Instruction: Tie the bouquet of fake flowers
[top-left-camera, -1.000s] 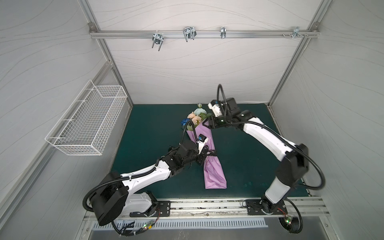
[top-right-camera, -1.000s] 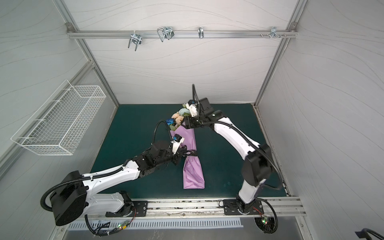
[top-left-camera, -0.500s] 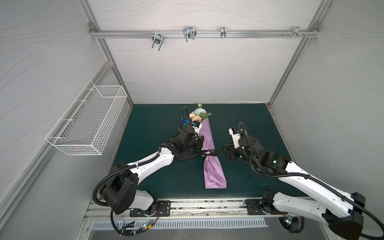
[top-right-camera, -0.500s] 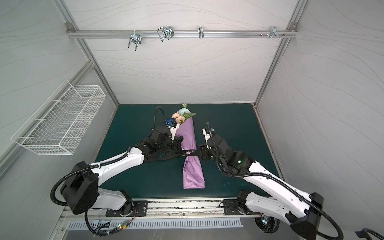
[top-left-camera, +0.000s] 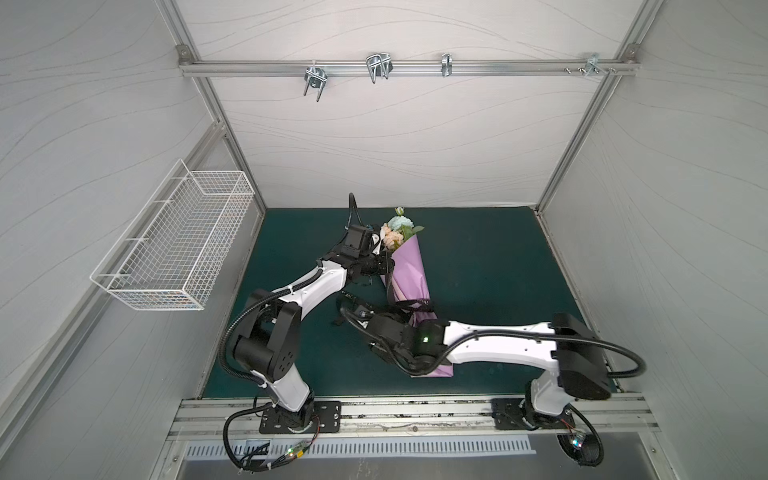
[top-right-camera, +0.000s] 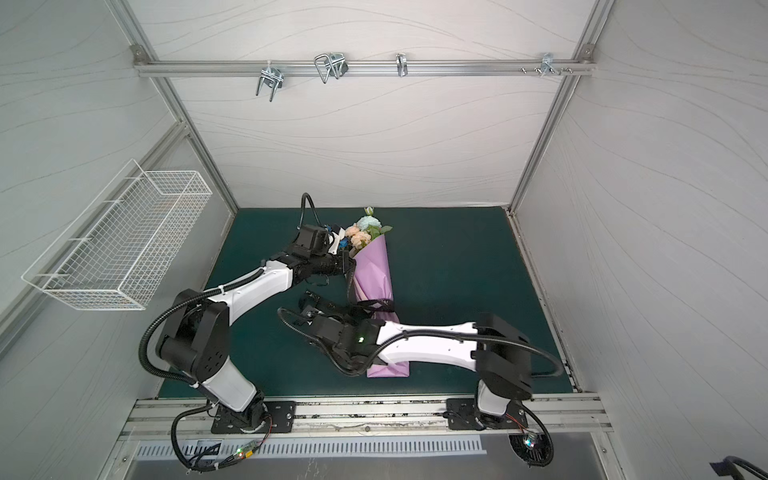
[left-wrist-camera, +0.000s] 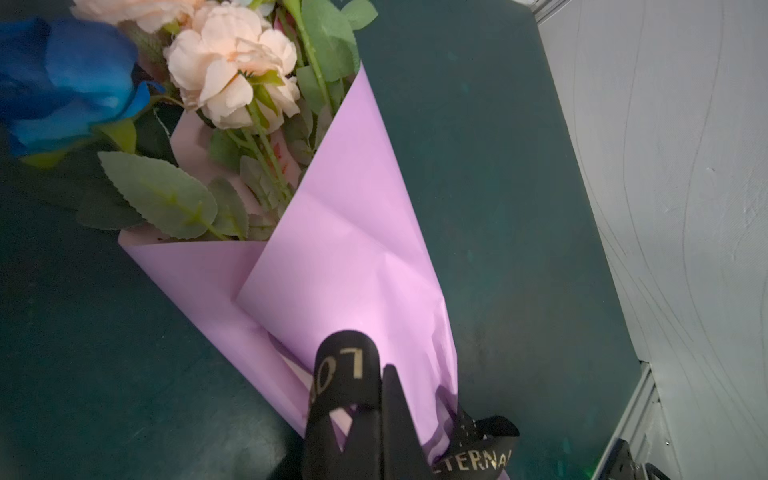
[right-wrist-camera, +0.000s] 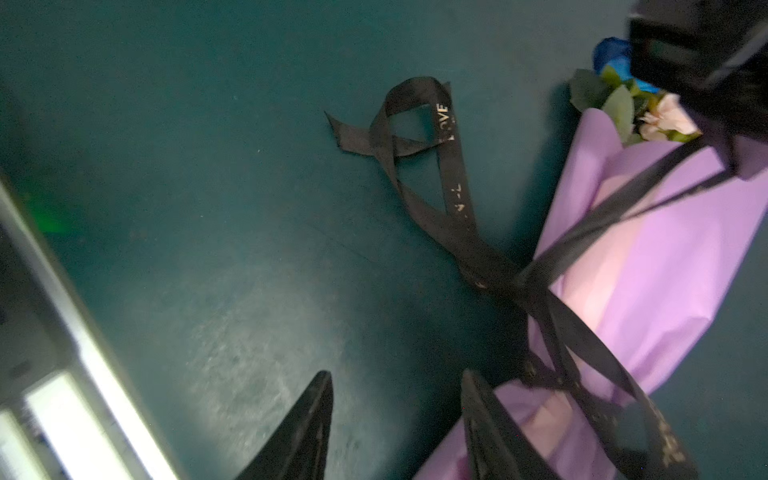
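The right arm (top-left-camera: 498, 345) has swung back over the green tabletop (top-left-camera: 478, 257), crossing the lilac wrap (top-left-camera: 407, 270) that holds the bouquet of fake flowers (top-left-camera: 395, 232) at mid-tabletop. The jaws of the left gripper (left-wrist-camera: 370, 415) pinch the black ribbon (right-wrist-camera: 454, 166); those of the right gripper (right-wrist-camera: 397, 374) stand apart beside it.

The black fabric ribbon (left-wrist-camera: 345, 370) with gold lettering is showing "LO" on its loop and "ETERNA" on a tail in the left wrist view. In the right wrist view, its loose loop (right-wrist-camera: 446, 124) is showing "LOVE".
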